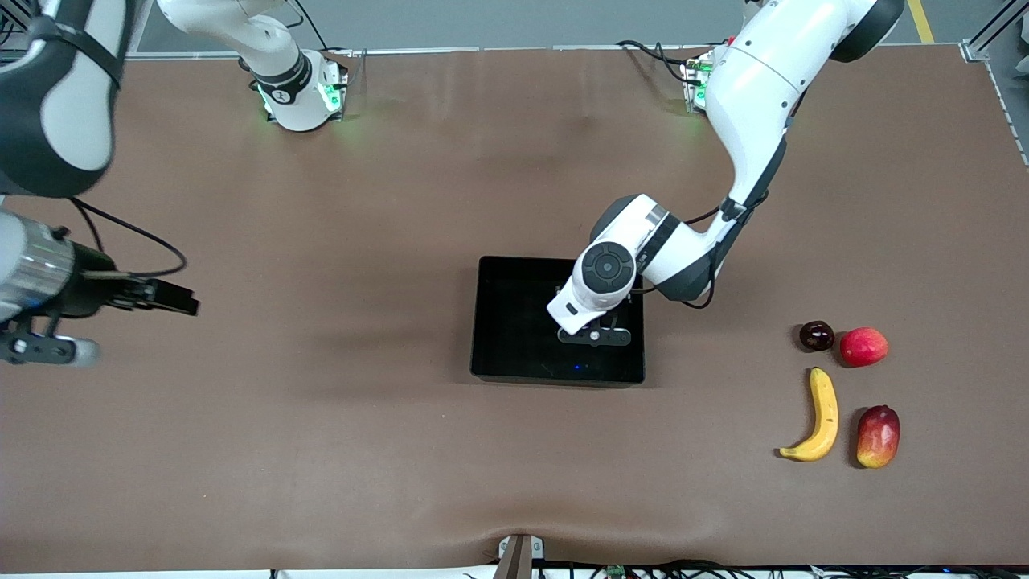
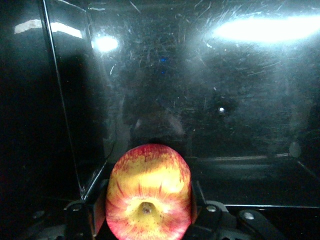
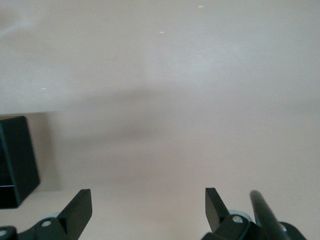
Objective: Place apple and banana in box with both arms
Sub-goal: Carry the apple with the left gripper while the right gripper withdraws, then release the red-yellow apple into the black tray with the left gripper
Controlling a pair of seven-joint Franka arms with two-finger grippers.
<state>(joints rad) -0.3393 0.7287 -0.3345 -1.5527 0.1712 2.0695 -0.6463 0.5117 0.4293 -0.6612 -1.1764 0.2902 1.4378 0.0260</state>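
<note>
1. We find the left gripper [image 1: 596,335] down inside the box [image 1: 514,322], at the corner toward the left arm's end of the counter [image 1: 402,450].
2. In the left wrist view the apple [image 2: 148,198] sits between its fingers [image 2: 98,200], stem dimple facing the camera, the glossy black box floor close beneath. We cannot tell whether the fingers are pressing on the fruit or have just let go.
3. So we judge the apple half nearly done: it is in the box, though how far the release has got we cannot say.
4. The banana [image 1: 817,416] lies untouched on the counter toward the left arm's end, just beside a mango [image 1: 877,435], nearer to the front camera than a red fruit [image 1: 863,346] and a dark fruit [image 1: 816,335].
5. The right gripper [image 1: 173,296] moves over bare counter at the right arm's end, fingers [image 3: 75,212] spread wide and empty.
6. Left, as we read it: free the apple, then fetch the banana into the box.
</note>
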